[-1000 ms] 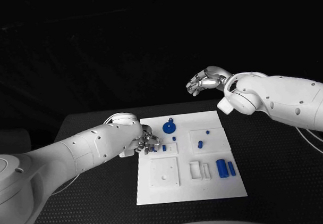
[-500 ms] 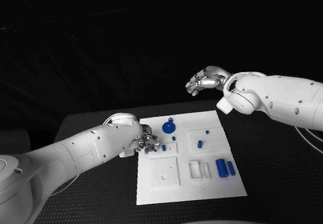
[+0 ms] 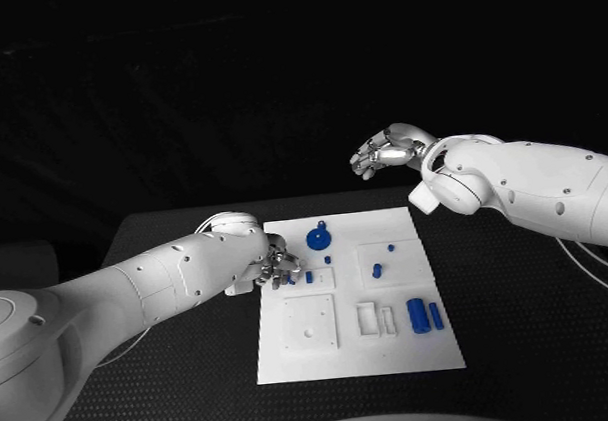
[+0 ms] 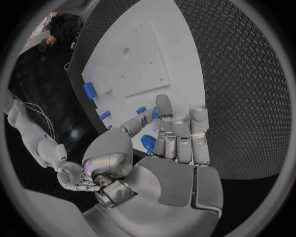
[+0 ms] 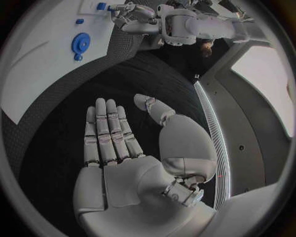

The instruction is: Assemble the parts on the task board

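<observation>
No readable writing on task board (image 3: 355, 311), seemingly.

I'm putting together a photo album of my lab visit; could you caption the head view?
Left hand working a small blue part at the white task board; right hand raised, empty.

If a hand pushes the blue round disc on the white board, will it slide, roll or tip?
The blue disc seems to lie flat on the board, so it would probably slide, not roll. It looks small and rigid, likely light. Tipping seems unlikely, as it sits low.
</observation>
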`<state>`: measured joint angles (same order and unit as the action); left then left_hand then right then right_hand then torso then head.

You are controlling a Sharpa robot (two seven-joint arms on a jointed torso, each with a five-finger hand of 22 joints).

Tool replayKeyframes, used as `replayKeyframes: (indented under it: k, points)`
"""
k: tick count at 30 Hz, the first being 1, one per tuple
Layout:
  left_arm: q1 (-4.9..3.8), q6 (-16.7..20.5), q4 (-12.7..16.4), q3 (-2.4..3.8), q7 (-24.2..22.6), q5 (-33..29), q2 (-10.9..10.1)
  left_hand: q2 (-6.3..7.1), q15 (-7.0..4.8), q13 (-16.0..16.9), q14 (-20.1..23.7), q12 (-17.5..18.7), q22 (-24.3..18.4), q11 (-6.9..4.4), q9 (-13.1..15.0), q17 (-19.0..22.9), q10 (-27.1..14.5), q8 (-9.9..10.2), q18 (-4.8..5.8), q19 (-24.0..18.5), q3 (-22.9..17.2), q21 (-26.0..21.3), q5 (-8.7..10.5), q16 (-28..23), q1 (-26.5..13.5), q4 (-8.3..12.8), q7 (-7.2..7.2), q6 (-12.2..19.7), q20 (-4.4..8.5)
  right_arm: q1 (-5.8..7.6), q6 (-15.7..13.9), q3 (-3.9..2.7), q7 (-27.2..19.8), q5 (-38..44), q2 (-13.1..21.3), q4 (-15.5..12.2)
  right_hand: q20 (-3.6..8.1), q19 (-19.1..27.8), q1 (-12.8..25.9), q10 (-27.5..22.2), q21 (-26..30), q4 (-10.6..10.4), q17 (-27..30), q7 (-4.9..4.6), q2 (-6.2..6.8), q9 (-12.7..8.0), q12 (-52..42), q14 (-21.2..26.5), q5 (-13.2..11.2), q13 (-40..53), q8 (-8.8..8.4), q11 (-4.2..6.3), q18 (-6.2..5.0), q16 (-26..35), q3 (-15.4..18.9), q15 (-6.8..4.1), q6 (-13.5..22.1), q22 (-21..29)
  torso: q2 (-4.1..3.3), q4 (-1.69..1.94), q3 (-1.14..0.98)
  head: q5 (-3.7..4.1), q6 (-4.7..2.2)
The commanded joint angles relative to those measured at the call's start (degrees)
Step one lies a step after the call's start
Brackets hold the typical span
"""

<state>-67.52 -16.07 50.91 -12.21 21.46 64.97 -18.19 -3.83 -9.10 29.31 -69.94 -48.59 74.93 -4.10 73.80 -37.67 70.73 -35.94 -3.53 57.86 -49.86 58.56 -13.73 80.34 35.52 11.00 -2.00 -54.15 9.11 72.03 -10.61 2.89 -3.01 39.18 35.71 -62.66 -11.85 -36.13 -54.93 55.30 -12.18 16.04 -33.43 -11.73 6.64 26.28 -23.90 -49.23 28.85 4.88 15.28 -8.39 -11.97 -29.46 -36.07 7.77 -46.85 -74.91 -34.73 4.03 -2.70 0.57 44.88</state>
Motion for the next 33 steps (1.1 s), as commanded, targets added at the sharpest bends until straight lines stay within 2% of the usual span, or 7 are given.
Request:
replayKeyframes:
  k: [1, 22, 33]
  points:
    - [0.12, -0.5, -0.1, 0.00, -0.3, 0.2, 0.2, -2.03, -1.48, -0.1, -1.3, -0.3, 0.9, -0.34, 0.1, 0.1, 0.2, -0.3, 0.33, 0.3, -3.1, 0.2, -0.19, 0.4, 2.7, -2.8, 0.55, -0.9, 6.32, -0.01, 0.6, -0.03, -0.3, 0.1, 0.0, 0.0, 0.02, -0.5, -0.3, 0.3, 0.3, 0.1, 0.1, 0.02, 0.07, -0.1, -0.3, 0.2, 0.3, -0.1, 0.37, 0.00, 0.74, -0.3, -0.2, 0.16, 0.4, -1.3, -0.02, 0.00, 0.00, -0.08, 0.05]
    - [0.50, -0.2, -0.7, 0.01, -0.3, 0.2, 0.6, -1.98, -1.49, -0.1, -1.3, -0.3, 0.9, -0.35, 0.1, 0.1, 0.1, -0.3, 0.32, 0.3, -3.0, 0.2, -0.15, 0.4, 2.8, -2.8, 0.56, -0.9, 6.33, -0.01, 0.6, -0.03, -0.4, 0.1, 0.0, -0.1, 0.03, -0.6, -0.3, 0.3, 0.3, 0.1, 0.1, 0.02, 0.06, -0.1, -0.4, 0.2, 0.4, -0.1, 0.39, 0.00, 0.75, -0.3, -0.2, 0.16, 0.4, -1.4, -0.03, -0.02, -0.04, 0.05, 0.12]
    - [1.67, 0.5, -2.0, -0.18, 0.8, 1.3, 1.8, -2.02, -1.51, -0.2, -1.3, -0.4, 0.9, -0.37, 0.2, 0.2, 0.2, -0.2, 0.31, 0.3, -2.9, 0.3, 0.02, 0.4, 3.0, -2.8, 0.55, -0.9, 6.35, -0.01, 0.7, -0.03, -0.3, 0.1, 0.1, -0.3, 0.04, -0.6, -0.4, 0.3, 0.4, 0.1, 0.1, 0.02, 0.07, -0.1, -0.4, 0.2, 0.4, -0.2, 0.40, 0.01, 0.75, -0.3, -0.2, 0.16, 0.4, -1.4, -0.06, -0.09, -0.04, 0.14, 0.19]
